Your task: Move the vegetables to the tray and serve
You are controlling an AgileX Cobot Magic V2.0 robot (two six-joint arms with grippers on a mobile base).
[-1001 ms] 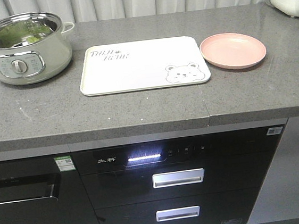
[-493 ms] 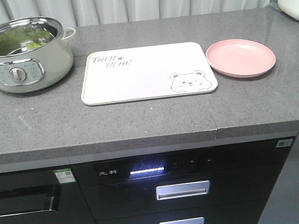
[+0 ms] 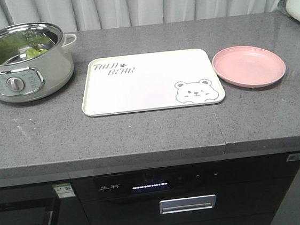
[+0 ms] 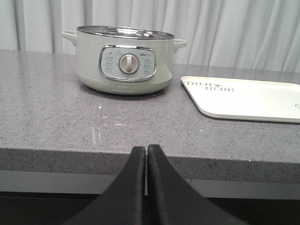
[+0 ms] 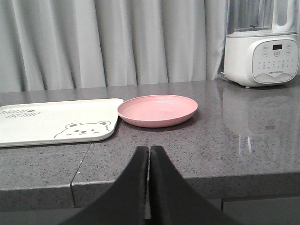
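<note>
The green vegetables [image 3: 32,52] lie inside the pale green electric pot [image 3: 22,63] at the back left of the counter; in the left wrist view only the pot [image 4: 123,60] shows, its inside hidden. The cream bear tray [image 3: 150,81] lies bare in the middle of the counter, with its corner [image 4: 243,98] to the pot's right. My left gripper [image 4: 146,148] is shut and empty, level with the counter's front edge, in front of the pot. My right gripper [image 5: 149,149] is shut and empty too, at the front edge before the tray [image 5: 56,122] and pink plate.
A round pink plate [image 3: 248,65] sits right of the tray, also seen as a plate [image 5: 157,109] from the right wrist. A white blender [image 5: 261,47] stands at the back right. Grey curtains hang behind the counter [image 3: 141,135]. Dark appliance drawers [image 3: 187,204] sit below.
The front view has come closer to the counter and tilted up: pot, tray and plate sit lower in the frame, and less of the drawers shows.
</note>
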